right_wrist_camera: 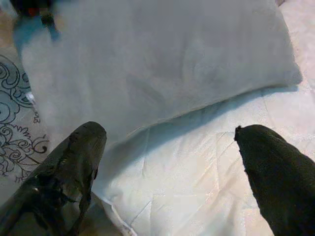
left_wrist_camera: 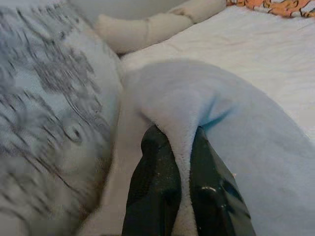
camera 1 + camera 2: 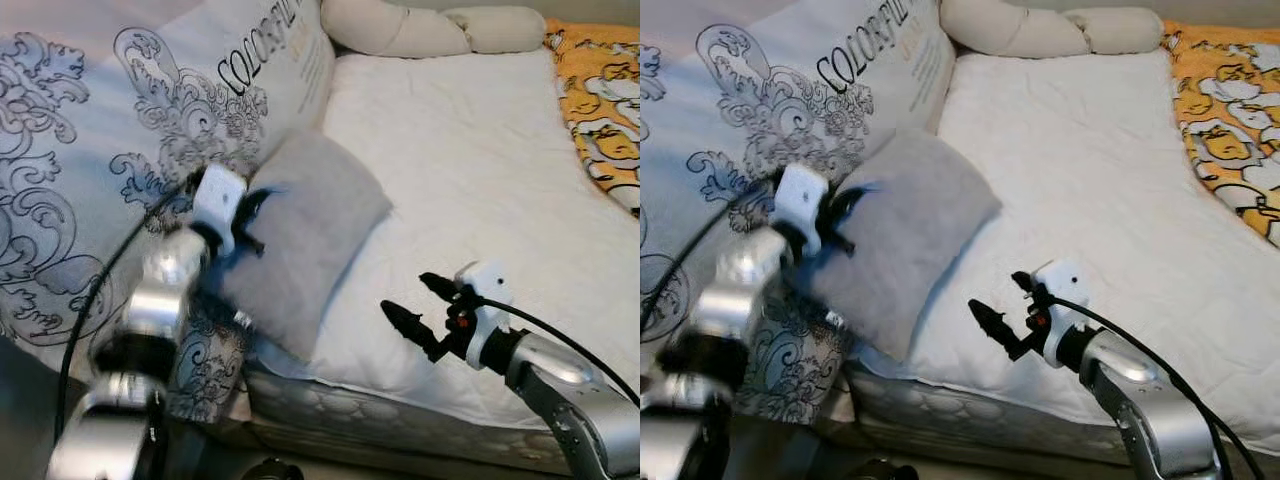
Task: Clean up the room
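While left hand [image 2: 181, 162] pinches pillow [image 3: 305, 235], right hand [image 3: 412, 303] gapes

Bedroom (bed [image 3: 470, 180], pillows [image 3: 310, 240])

The grey pillow [image 3: 305, 235] was soft, rectangular and tilted, lying at the white mattress [image 3: 480, 170] edge, one fold raised and pinched.

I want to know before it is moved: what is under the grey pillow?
The grey pillow, pinched by the left gripper, lies on the white mattress cover and the patterned duvet. Anything beneath its middle is hidden.
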Motion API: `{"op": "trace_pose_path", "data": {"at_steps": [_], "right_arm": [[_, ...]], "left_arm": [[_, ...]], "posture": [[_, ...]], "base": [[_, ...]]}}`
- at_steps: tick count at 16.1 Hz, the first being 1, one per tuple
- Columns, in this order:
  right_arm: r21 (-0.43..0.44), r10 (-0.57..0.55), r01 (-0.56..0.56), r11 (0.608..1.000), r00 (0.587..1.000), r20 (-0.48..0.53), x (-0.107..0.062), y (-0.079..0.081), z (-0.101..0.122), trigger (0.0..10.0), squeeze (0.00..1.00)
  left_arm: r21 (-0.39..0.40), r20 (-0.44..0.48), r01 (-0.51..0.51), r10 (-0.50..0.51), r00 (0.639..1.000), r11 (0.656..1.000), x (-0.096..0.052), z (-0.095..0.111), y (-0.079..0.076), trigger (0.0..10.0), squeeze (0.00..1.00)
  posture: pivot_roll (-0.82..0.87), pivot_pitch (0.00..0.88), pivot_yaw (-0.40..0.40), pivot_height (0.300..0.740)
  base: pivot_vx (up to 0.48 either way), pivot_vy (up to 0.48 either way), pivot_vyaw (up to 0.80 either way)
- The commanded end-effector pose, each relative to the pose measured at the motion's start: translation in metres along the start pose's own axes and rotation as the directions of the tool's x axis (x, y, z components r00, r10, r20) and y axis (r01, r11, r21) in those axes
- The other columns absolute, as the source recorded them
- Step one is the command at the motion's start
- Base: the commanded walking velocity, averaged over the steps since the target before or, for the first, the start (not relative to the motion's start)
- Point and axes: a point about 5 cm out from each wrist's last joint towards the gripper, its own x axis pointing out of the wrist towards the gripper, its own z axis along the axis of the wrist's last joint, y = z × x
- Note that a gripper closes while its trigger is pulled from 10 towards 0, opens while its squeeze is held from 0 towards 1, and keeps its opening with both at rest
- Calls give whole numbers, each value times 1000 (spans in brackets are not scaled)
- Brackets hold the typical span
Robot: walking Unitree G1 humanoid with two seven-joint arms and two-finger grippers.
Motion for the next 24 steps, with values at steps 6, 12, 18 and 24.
{"op": "trace_pose_path", "data": {"at_steps": [6,12,18,24], "right_arm": [[-34,27,-26,999,1000,14,5,-3,7,10000,0],[-35,47,-47,998,999,7,6,-2,6,10000,0],[-22,-37,39,999,996,87,3,-8,16,10000,0],[89,-426,417,905,884,193,8,-17,15,10000,0]], "left_arm": [[-57,-135,-79,71,988,995,-19,-44,-31,0,0],[-73,-41,-191,189,981,979,-14,-18,13,10000,1000],[-244,339,-45,129,932,969,-21,56,3,10000,0],[-185,96,-154,174,980,971,-54,13,-36,10000,0]], "posture": [[-26,0,71,740],[-21,0,61,740],[-35,0,56,740],[-79,0,59,740]], "base": [[0,0,0],[0,0,0],[0,0,0],[0,-120,0]]}}
